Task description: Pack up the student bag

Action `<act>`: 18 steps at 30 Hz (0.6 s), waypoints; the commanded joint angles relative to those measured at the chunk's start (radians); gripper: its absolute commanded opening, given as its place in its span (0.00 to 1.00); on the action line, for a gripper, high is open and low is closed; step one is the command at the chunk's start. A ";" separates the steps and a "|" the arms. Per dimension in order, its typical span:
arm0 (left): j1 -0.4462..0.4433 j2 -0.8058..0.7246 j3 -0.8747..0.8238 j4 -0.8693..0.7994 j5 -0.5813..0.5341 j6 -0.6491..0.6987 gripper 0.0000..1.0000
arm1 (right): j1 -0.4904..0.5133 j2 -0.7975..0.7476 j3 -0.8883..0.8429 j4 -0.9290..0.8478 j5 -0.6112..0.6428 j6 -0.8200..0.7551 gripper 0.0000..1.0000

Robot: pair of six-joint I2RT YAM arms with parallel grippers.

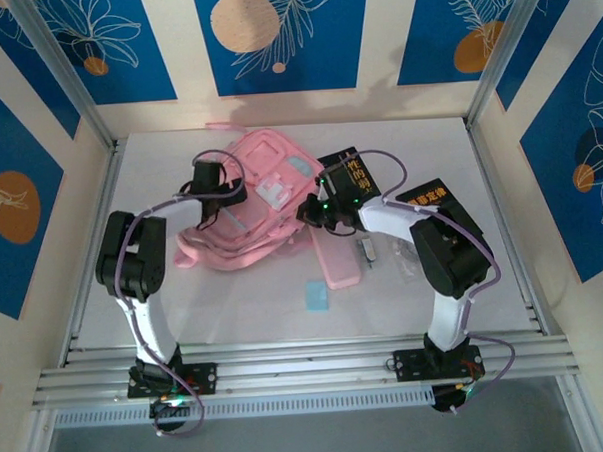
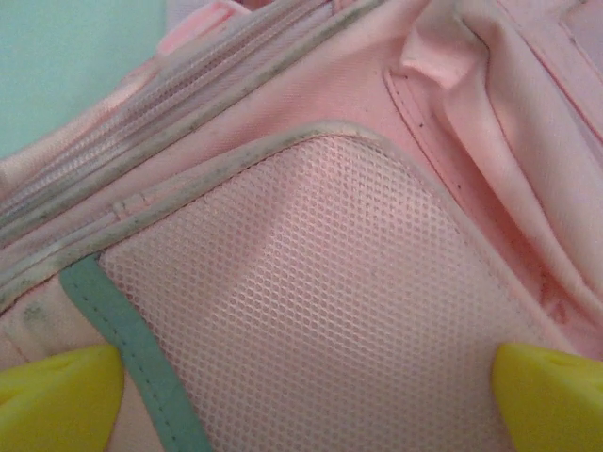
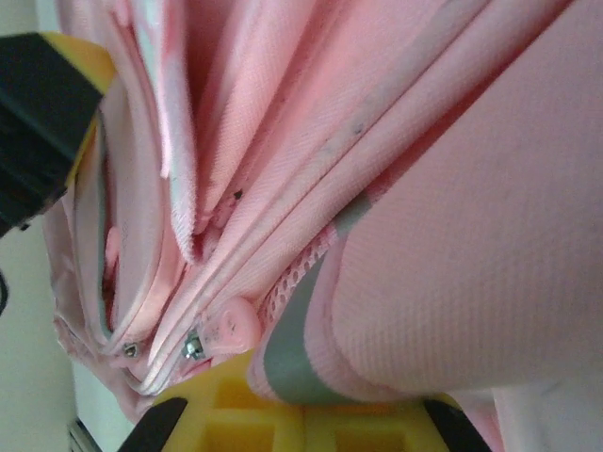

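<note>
The student bag (image 1: 250,203), a big soft pink backpack, lies in the middle of the table. My left gripper (image 1: 212,185) hovers over its left side. In the left wrist view the yellow fingertips (image 2: 58,397) stand wide apart above the bag's mesh pocket (image 2: 311,292), open and holding nothing. My right gripper (image 1: 316,211) is at the bag's right edge. Its yellow fingers (image 3: 226,424) are pressed together, shut on a fold of the student bag (image 3: 452,235) with grey trim. A round pink zipper pull (image 3: 231,330) sits just beside them.
Two black books (image 1: 355,179) (image 1: 436,205) lie right of the bag. A flat pink pencil case (image 1: 338,256), a small metal clip (image 1: 368,250) and a pale blue card (image 1: 317,295) lie in front. Metal rails frame the table.
</note>
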 commanded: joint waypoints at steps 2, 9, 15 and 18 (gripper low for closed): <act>-0.034 -0.077 0.083 -0.222 0.079 0.067 0.98 | 0.028 -0.029 -0.031 0.181 0.044 0.199 0.00; -0.131 -0.377 -0.034 -0.382 -0.002 0.068 0.98 | 0.039 0.010 0.043 0.161 0.115 0.276 0.00; -0.266 -0.543 -0.221 -0.340 0.037 -0.119 0.92 | 0.038 0.051 0.109 0.162 0.069 0.319 0.00; -0.326 -0.570 -0.294 -0.282 0.067 -0.218 0.86 | 0.036 0.065 0.140 0.146 0.047 0.313 0.00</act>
